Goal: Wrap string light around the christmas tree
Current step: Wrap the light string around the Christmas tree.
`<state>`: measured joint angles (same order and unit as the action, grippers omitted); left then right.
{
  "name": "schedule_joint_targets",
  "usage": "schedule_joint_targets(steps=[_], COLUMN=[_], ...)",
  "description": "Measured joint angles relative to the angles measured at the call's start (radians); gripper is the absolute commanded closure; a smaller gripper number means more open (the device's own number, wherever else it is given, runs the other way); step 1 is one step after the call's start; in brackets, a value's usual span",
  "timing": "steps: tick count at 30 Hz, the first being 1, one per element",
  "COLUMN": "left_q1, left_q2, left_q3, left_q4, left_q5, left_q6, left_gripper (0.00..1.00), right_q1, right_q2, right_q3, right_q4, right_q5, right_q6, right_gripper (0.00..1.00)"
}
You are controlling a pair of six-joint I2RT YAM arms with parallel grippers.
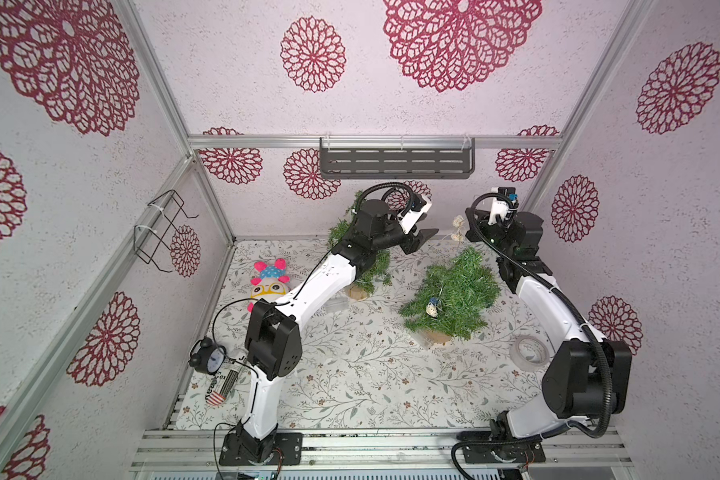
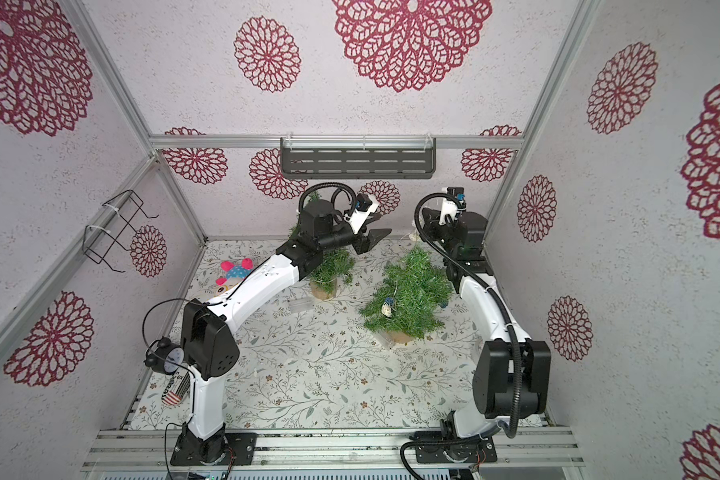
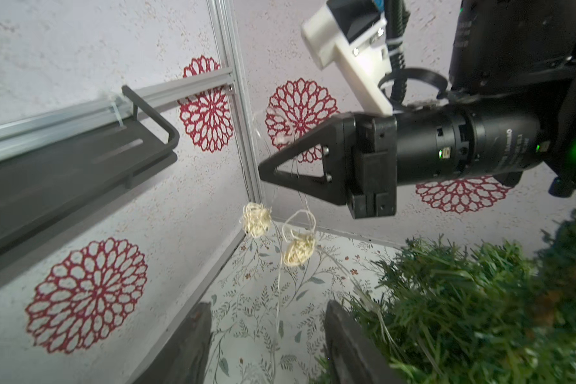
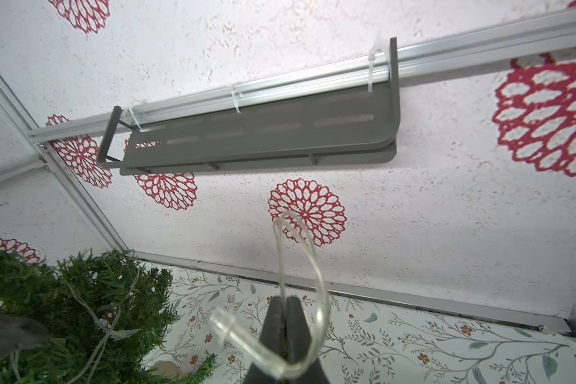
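We hold string light (image 3: pixel 298 251) clenched in right gripper (image 4: pixel 285 302) at tree's (image 1: pixel 454 291) 12 o'clock, high so slack clears branches; left gripper (image 1: pixel 422 241) spread, grasping nothing, at 10 o'clock

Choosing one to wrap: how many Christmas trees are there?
2. The front tree stands right of centre; the back tree farther back, partly behind the left arm.
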<state>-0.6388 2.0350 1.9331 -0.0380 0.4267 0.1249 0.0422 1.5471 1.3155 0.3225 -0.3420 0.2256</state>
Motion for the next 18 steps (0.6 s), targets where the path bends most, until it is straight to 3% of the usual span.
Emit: schedule_joint_targets(steps=[5, 10, 14, 18], left_q1=[0.003, 0.014, 0.017, 0.018], left_q2=[0.031, 0.137, 0.178, 0.204], left_q3=[-0.026, 0.051, 0.085, 0.128], left_q4=[-0.096, -0.202, -0.239, -0.253], left_q5=[0.020, 0.064, 0.081, 0.080], left_q6=[-0.023, -0.026, -0.024, -0.019], left_gripper=[0.30, 0.31, 0.42, 0.66], right_q1=[0.001, 0.007, 0.013, 0.019], right_q2=[0.000, 0.000, 0.000, 0.000], right_q3=[0.000, 0.000, 0.000, 0.000], right_q4=[0.010, 0.018, 0.019, 0.019], right_q5=[-0.021, -0.040, -0.054, -0.059], right_q6=[0.041, 0.059, 0.065, 0.065], right_gripper=[1.00, 1.00, 1.00, 1.00])
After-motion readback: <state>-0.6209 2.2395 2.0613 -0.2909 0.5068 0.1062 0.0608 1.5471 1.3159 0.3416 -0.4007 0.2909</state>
